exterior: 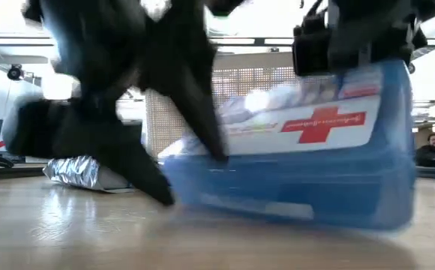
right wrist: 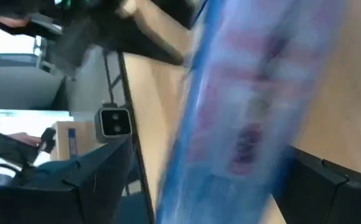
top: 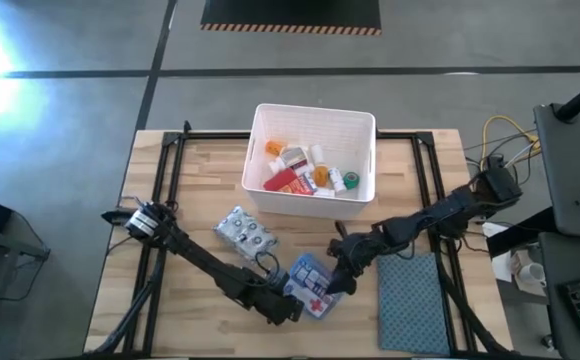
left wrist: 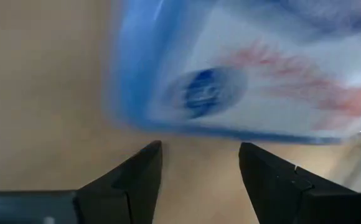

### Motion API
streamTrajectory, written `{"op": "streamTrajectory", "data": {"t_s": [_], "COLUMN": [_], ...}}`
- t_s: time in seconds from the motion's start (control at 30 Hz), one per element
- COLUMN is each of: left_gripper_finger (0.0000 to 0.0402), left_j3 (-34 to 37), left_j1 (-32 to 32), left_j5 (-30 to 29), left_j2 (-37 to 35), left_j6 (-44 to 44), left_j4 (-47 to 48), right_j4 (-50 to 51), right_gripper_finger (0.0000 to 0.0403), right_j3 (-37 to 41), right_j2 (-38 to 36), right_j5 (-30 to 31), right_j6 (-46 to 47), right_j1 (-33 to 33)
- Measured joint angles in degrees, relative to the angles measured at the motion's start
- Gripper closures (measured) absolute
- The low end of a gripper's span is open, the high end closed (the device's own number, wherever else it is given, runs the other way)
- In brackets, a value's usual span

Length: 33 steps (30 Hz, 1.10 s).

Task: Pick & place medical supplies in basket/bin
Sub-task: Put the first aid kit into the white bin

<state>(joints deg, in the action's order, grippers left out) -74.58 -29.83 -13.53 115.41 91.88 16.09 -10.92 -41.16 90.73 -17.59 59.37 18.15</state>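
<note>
So I've got the right pincer (top: 338, 277) clamped on the blue red-cross pouch (top: 311, 284), one edge tipped up off the worktop (top: 200, 180). Left pincer (top: 292, 312) sits just beside it, fingers apart, holding nothing. White bin (top: 315, 203) is well apart from both.

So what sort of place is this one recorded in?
Probably a robotics lab or workshop: a wooden table on a bare grey concrete floor, loose cables beside it, and a person seated at the back.
</note>
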Motion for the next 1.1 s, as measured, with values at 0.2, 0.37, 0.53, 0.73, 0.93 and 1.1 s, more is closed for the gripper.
{"op": "streamTrajectory", "data": {"t_s": [0.2,0.37,0.53,0.73,0.93,1.1], "left_gripper_finger": [0.0208,0.0208,0.0207,0.0207,0.0226,0.0247], "left_j3": [1.9,1.7,1.5,1.3,-3.5,-12.9], "left_j1": [0.5,1.3,1.3,-0.4,-4.8,-9.4], "left_j5": [-1.0,-0.2,-0.3,-3.3,-12.1,-20.4], "left_j2": [0.0,0.0,0.0,-0.2,-2.4,-5.6], "left_j6": [-0.6,-1.4,-2.8,-2.9,1.1,4.3], "left_j4": [-0.9,-1.1,-1.0,-0.2,14.6,32.6], "right_j4": [1.0,1.4,1.1,3.0,5.0,7.7], "right_gripper_finger": [0.0075,0.0075,0.0080,0.0150,0.0229,0.0245], "right_j3": [-0.7,-2.3,-2.9,-2.9,-2.9,-3.9], "right_j2": [1.8,5.3,5.0,4.5,1.2,-6.7], "right_j5": [1.0,1.0,1.2,1.3,0.9,2.8], "right_j6": [1.4,1.8,1.5,1.3,-1.0,-5.2], "right_j1": [0.7,0.7,0.7,0.7,0.7,0.7]}}
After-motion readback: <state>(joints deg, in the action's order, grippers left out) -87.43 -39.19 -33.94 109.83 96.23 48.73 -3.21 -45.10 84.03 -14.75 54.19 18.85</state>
